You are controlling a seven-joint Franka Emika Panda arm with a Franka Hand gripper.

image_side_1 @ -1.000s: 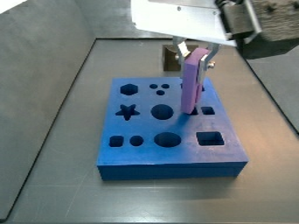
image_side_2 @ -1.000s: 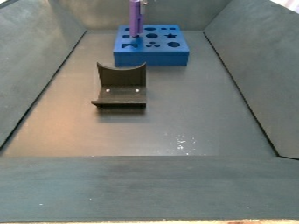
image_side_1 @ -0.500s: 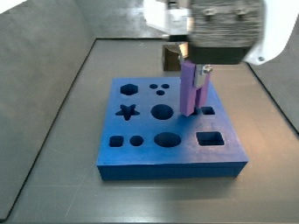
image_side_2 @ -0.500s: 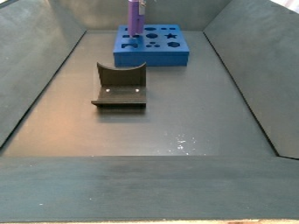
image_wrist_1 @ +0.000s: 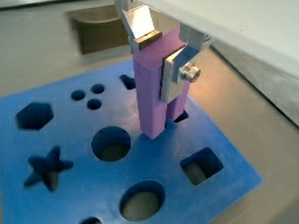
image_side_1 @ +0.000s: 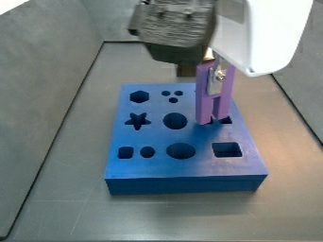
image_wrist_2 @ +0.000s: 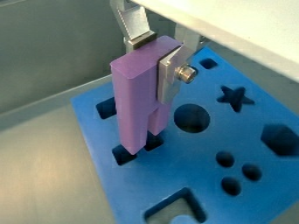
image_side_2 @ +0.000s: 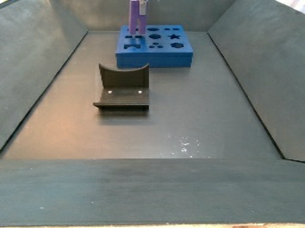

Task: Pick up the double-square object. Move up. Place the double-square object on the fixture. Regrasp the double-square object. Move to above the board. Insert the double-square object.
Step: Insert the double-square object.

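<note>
The gripper hangs over the board, clamped on the double-square object. In both wrist views the light-purple block stands upright between the two flat silver fingers, which press on opposite sides of its upper part; one finger carries a round screw head facing the camera. The block's top end sits level with the finger plates and the rest of its length reaches down below them.

The lower end of the double-square object hangs just above the blue board, near a pair of small square cut-outs beside a round hole. In a wrist view the bottom appears to hover above those openings, not yet in them. In a side view the block stands vertically over the right part of the board, near the small squares on that side, with the gripper and the arm's white housing above it.

In a side view the fixture stands on the grey worktop, well apart from the board, which lies at the far end with the purple block upright above it.
</note>
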